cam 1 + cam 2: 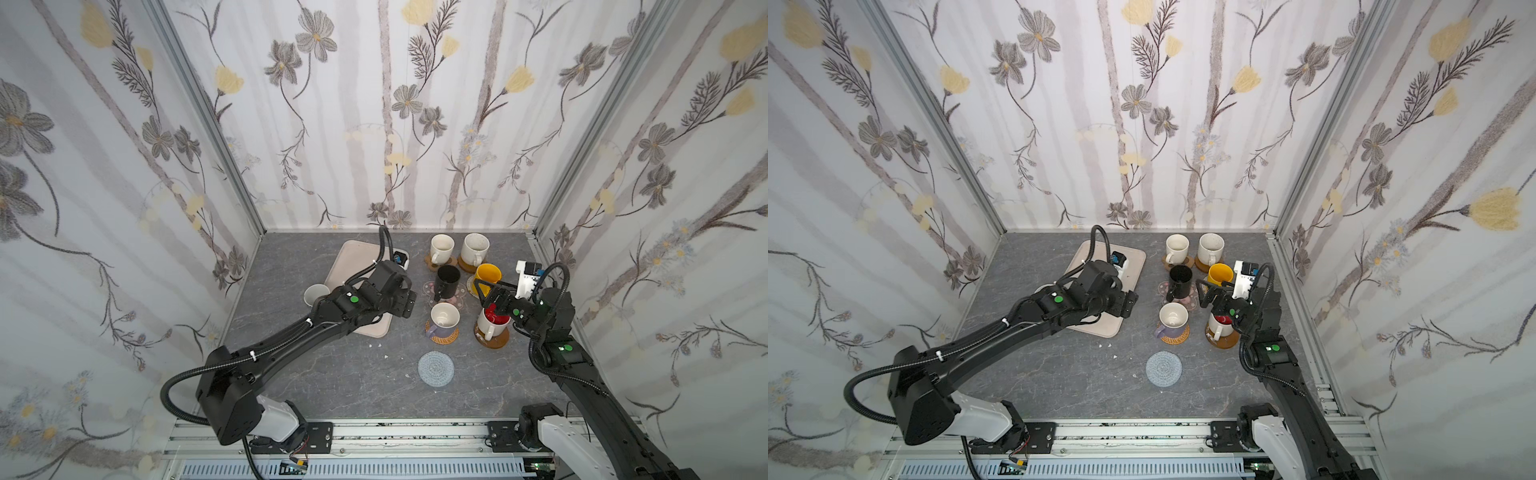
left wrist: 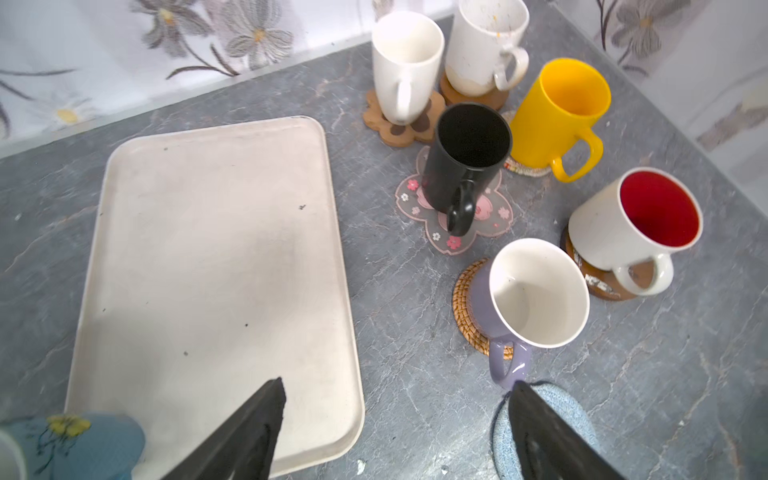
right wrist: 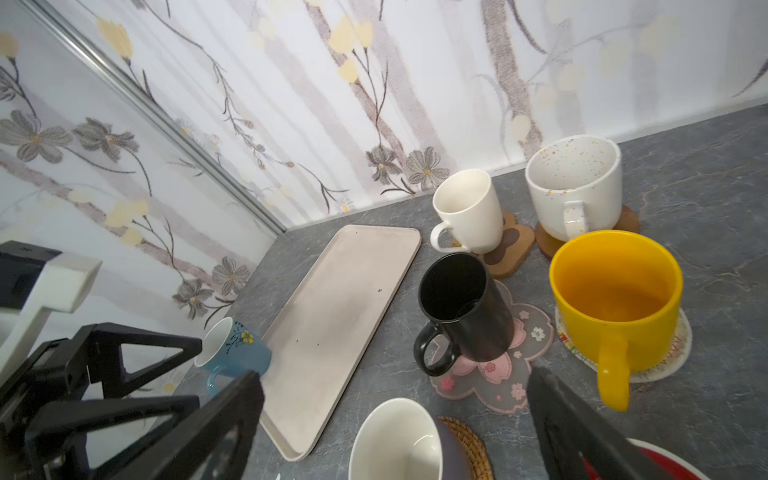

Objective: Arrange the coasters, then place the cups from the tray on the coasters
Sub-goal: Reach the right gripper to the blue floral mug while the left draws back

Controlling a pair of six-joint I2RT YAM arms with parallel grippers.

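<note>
Leftward, blue cup (image 3: 232,351) beside tray (image 3: 332,316) rim; tabletop (image 1: 332,374) open around grey-blue coaster (image 1: 436,369).

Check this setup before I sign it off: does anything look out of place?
Yes. The light blue cup sits at the tray's outer side, on no coaster, while the crocheted coaster lies empty. A few white crumbs also dot the table.

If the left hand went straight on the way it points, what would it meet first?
Probably bare table between the tray and the lavender mug, since the open left hand tilts down. Run flatter, it would reach the blossom coaster under the black mug; depth is unclear.
</note>
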